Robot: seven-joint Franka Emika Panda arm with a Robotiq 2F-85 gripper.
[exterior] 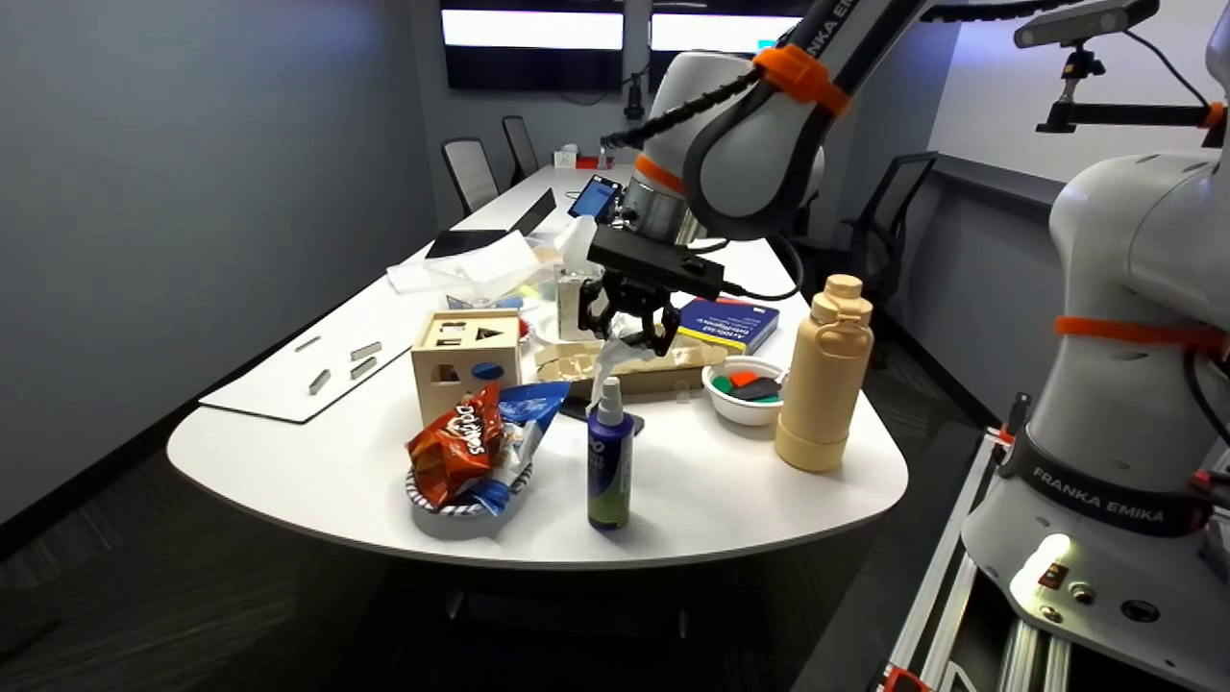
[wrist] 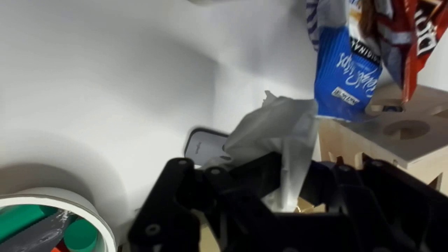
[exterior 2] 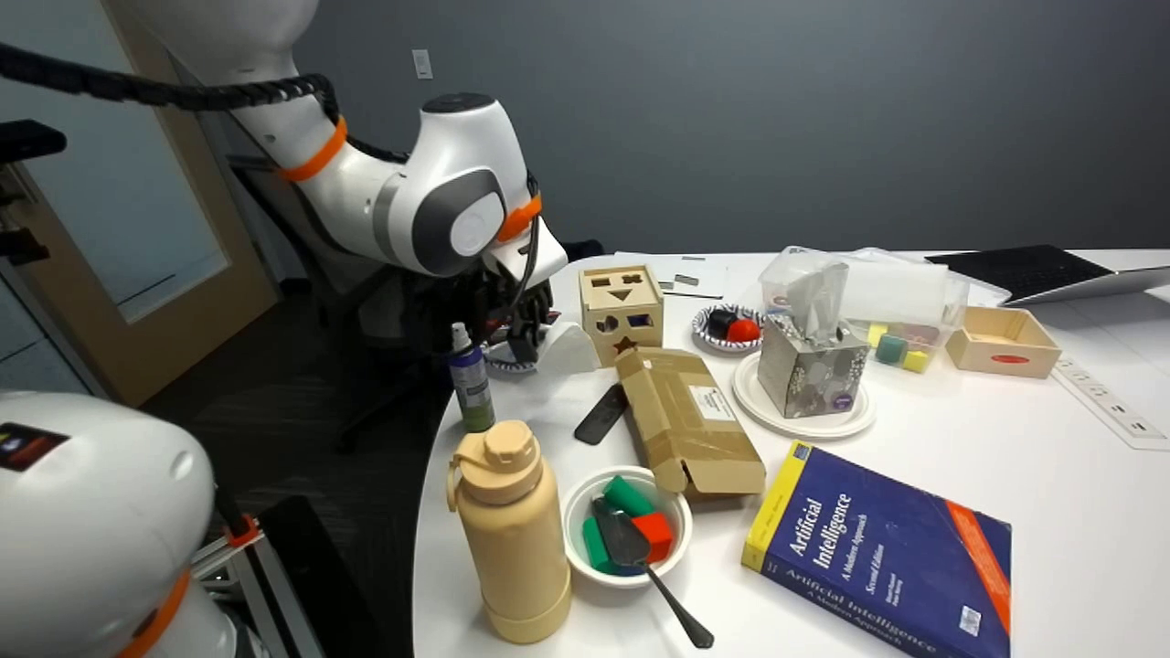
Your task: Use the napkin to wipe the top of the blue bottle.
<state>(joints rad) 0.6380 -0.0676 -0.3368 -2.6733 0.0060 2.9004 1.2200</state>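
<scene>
The hand [wrist: 294,176] pinches the white napkin [wrist: 273,131], whose creased paper hangs loose. The blue bottle [exterior 2: 473,388] stands upright near the edge of the table [exterior: 711,509]; in an exterior view the napkin is near it yet apart. The bottle's blue-and-green label bears pale letters, only partly legible. A red bag [exterior: 459,447] reads "Doritos". The blue bag [wrist: 350,75] beside it says "ORIGINAL", upside down in the wrist view; both sit in a striped dish [exterior: 432,505]. The thick book [exterior 2: 877,553] gives the most to read: "Artificial Intelligence", "A Modern Approach", "Second Edition". The white label on the cardboard box [exterior 2: 686,448] is too small to make out. "FRANKA EMIKA" runs round the robot's base [exterior: 1095,538], and part of it shows on the arm [exterior: 759,163].
</scene>
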